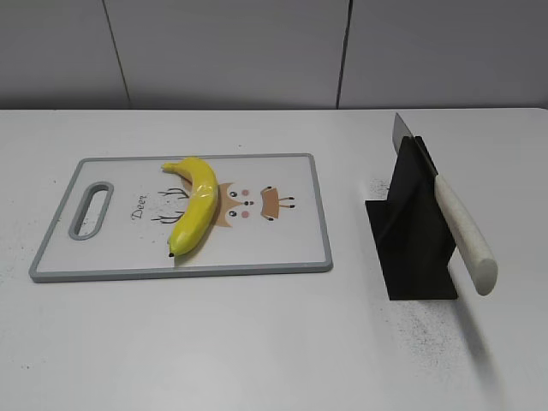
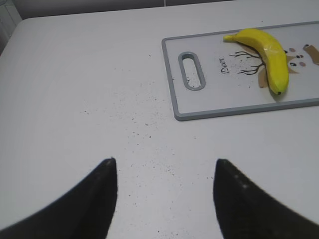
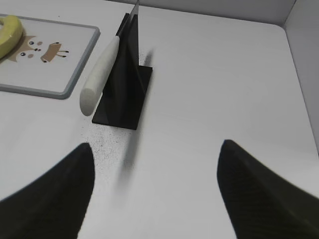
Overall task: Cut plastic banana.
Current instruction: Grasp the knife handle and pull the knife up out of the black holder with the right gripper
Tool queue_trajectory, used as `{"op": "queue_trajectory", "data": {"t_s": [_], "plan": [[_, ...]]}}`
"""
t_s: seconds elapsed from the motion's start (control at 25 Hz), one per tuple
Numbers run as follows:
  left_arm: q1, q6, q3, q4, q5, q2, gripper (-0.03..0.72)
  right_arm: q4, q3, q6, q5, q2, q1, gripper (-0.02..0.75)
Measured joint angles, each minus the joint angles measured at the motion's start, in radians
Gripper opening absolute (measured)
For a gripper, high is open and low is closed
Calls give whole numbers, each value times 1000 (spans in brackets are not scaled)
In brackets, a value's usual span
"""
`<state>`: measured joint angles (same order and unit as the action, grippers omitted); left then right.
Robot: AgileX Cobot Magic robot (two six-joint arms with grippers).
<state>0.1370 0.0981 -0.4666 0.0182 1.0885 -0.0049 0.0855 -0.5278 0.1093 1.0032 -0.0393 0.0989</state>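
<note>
The plastic banana (image 1: 195, 204) is glossy yellow and lies on the white cutting board (image 1: 295, 248) with a grey rim and a deer drawing. It also shows in the left wrist view (image 2: 269, 52), and its tip shows in the right wrist view (image 3: 7, 31). A knife with a white handle (image 1: 465, 233) rests in a black stand (image 1: 411, 231), also seen in the right wrist view (image 3: 98, 82). My left gripper (image 2: 164, 162) is open and empty over bare table, left of the board. My right gripper (image 3: 155, 147) is open and empty, near the stand's front. Neither gripper shows in the exterior view.
The white table (image 1: 257, 342) has dark specks near the stand and left of the board. The board has a handle slot (image 1: 91, 209) at its left end. A grey wall stands behind the table.
</note>
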Motion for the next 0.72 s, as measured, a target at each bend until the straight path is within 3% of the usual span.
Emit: {"op": "queue_trajectory", "data": {"t_s": [0.4, 0.72], "plan": [[0, 0, 0, 1, 0, 0, 573, 4, -119, 0, -45, -372, 0, 580], [0, 0, 0, 2, 0, 0, 573, 91, -223, 0, -31, -688, 0, 580]]}}
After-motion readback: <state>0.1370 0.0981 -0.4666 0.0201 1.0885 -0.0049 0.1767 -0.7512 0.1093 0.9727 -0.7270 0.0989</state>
